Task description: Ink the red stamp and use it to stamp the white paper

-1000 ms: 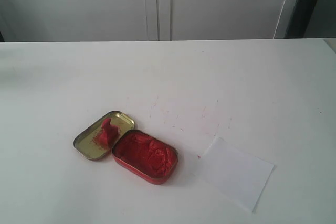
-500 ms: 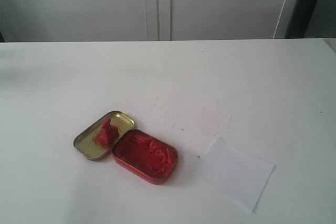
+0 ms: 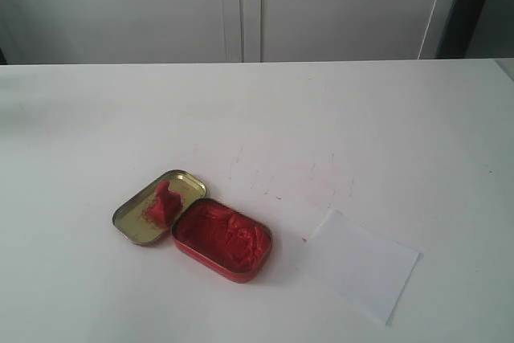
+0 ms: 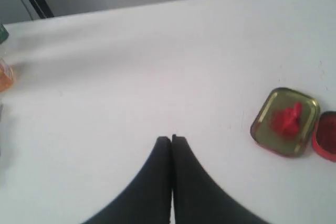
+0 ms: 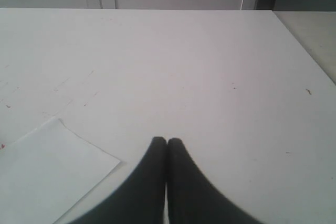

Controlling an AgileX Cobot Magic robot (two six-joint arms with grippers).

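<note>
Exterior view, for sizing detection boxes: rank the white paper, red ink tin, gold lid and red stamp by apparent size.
1. white paper
2. red ink tin and gold lid: about alike, not ranked
3. red stamp, smallest

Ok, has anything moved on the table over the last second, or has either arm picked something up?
Nothing visibly changed. The red stamp appears to lie in the gold lid as before. The red ink tin and the white paper are in the same spots. The left gripper and the right gripper are shut and hold nothing.
</note>
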